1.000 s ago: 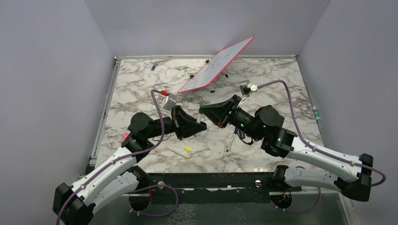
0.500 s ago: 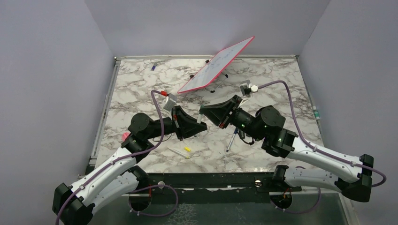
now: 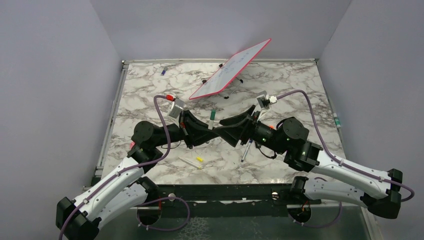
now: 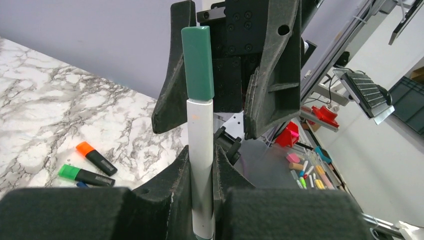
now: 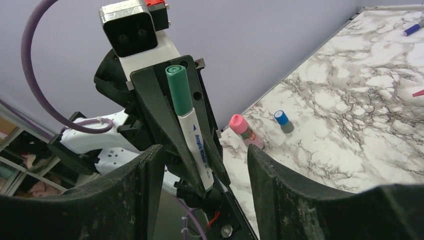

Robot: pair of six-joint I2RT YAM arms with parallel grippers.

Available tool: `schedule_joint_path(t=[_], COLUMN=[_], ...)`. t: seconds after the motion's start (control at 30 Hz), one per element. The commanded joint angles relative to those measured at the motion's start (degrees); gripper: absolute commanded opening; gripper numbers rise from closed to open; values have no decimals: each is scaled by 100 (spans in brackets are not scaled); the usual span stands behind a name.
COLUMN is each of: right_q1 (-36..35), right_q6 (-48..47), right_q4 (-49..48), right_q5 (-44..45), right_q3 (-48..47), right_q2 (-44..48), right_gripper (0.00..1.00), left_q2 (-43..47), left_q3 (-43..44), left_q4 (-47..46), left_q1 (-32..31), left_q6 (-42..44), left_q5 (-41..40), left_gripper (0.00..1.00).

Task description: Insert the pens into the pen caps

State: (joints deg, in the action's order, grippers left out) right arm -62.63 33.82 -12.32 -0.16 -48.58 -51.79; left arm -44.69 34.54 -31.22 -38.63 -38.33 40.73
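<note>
My left gripper [image 4: 202,162] is shut on a pen, a thin white-barrelled marker [image 4: 200,145] standing upright between its fingers. A green pen cap [image 4: 198,62] sits on the marker's top end. The right gripper [image 5: 205,152] faces it with jaws open on either side of the pen, touching nothing. The right wrist view shows the same marker [image 5: 196,145] and cap [image 5: 178,90]. From above, the green cap [image 3: 212,115] rises where the two grippers meet. A yellow-ended pen [image 3: 192,161] and a blue one [image 3: 246,150] lie on the marble.
Orange [image 4: 95,157] and green [image 4: 82,175] highlighters lie on the table below the right arm. A tilted whiteboard [image 3: 230,69] stands at the back, with a blue-ended pen [image 3: 163,70] far left. A pink-topped piece [image 5: 244,130] and a blue cap [image 5: 283,121] stand near the left edge.
The right gripper has opened and let go of the green cap, which stays on the pen. The right gripper has shifted a little; the left one still holds the pen.
</note>
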Motion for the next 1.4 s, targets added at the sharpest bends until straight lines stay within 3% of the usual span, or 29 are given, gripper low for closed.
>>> schedule_joint_path(t=[0.0,0.1,0.53,0.67,0.87,1.0,1.17,1.37], right_q1=[-21,-19,-21,-21,-21,-21,-21,-21], right_q6=[-90,-43,-236,-220,-163,88,299,376], right_q4=[-27,-19,-166,-3,199,258,252,932], right_q5=[-55,321,52,-30,-521,-884,-1416,-1891], right_q3=[-195,-367,-933,-1067,-1035,-695,-464,-737], right_q2=[91,-1,-454,-562,-612,-482,-340,-405], right_gripper=[66,67,65,51,18,6,1,1], left_q2=[18,-8,-26,-38,3,3,-120,-400], left_q3=[30,35,76,95,323,684,1071,1554], left_q4=[-254,-253,-255,-253,-249,-123,42,568], left_q1=[5,9,13,13,5,10,11,9], left_q6=[5,26,-26,-26,-249,-386,-465,-84], left_q5=[410,649,1012,1074,897,789,675,532], left_gripper=[0,0,0,0,0,0,0,0])
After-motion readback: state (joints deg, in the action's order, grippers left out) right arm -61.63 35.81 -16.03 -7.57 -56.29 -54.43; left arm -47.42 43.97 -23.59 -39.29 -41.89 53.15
